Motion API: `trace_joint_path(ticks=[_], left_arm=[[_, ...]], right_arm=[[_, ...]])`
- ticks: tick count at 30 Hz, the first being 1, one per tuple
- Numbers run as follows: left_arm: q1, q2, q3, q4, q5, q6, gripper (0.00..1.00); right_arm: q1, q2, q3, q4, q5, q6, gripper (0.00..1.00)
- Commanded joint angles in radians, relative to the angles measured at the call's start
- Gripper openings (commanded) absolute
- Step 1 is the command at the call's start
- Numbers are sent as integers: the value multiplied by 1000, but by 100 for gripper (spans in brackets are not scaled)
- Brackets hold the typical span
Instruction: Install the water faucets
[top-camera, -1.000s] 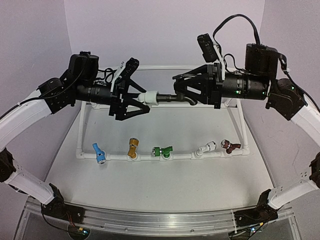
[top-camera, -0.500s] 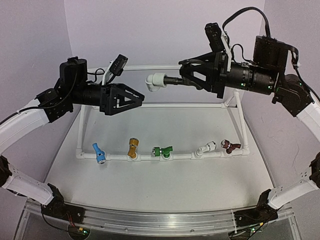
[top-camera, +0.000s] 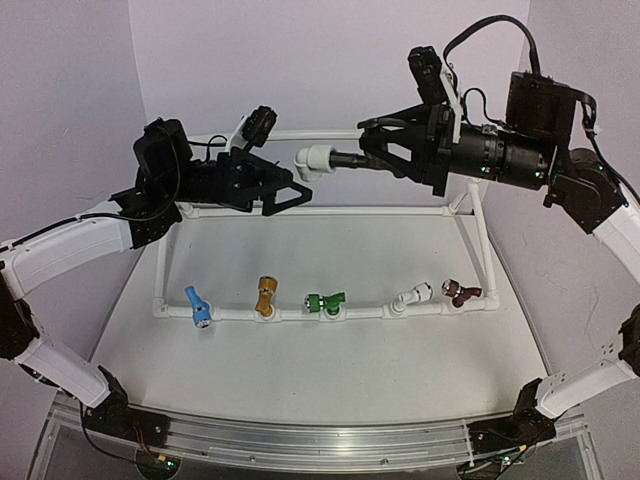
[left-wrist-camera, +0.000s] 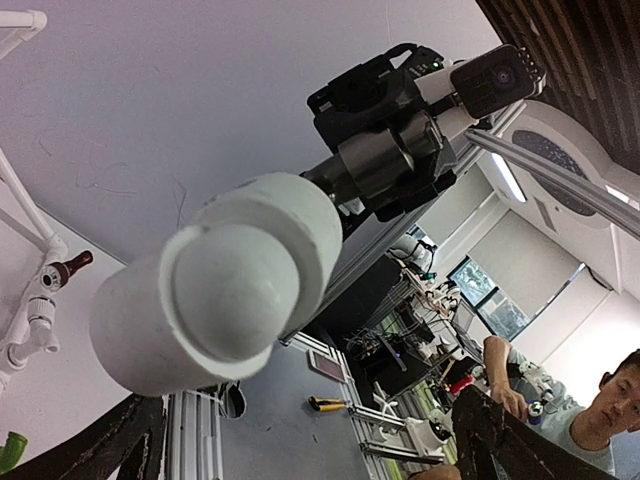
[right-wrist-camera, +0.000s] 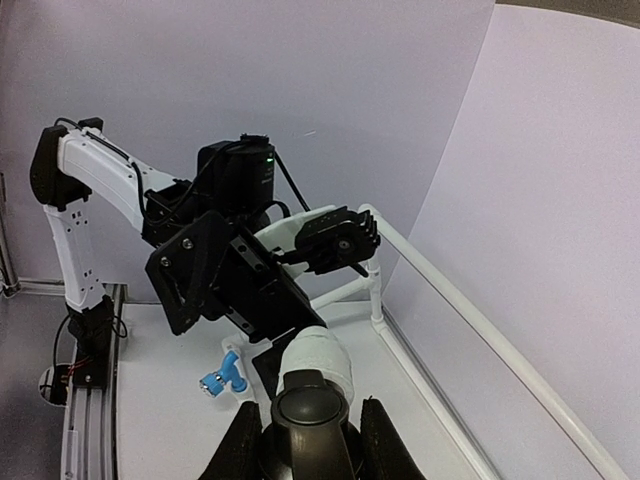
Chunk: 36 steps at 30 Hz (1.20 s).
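Note:
My right gripper is shut on the dark grey faucet and holds it level in the air above the back of the white pipe frame. The faucet's white fitting points left. In the right wrist view the faucet sits between the fingers. My left gripper is open, just left of and below the fitting, not touching it. In the left wrist view the fitting looms close above the spread fingers. Blue, gold, green, white and maroon faucets sit on the front pipe.
The pipe frame's side rails run back to a raised rear bar. Purple walls close in the back and both sides. An aluminium rail carries both arm bases at the near edge.
My left gripper let go of the white fitting, drew back left, then rolled and came close to it again. My right gripper lifted the faucet up and back, then held still.

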Motion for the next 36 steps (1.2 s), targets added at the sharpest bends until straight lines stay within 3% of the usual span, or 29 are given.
trace_joint_path(ticks=[1,6,15,22,36], left_arm=[[2,-37,8,24,29,-33,100],[1,-18,18,96,47,-111,100],[1,10,52,103,1,-109,100],[1,32,41,203,-18,-159,100],[1,17,58,274,18,-131,100]], right_arm=[[3,-13,22,103,69,-26,0],[3,-11,10,107,55,-30,0],[4,-12,-14,107,-33,20,0],[4,-19,-37,107,-58,46,0],[3,-41,-97,106,-74,104,0]])
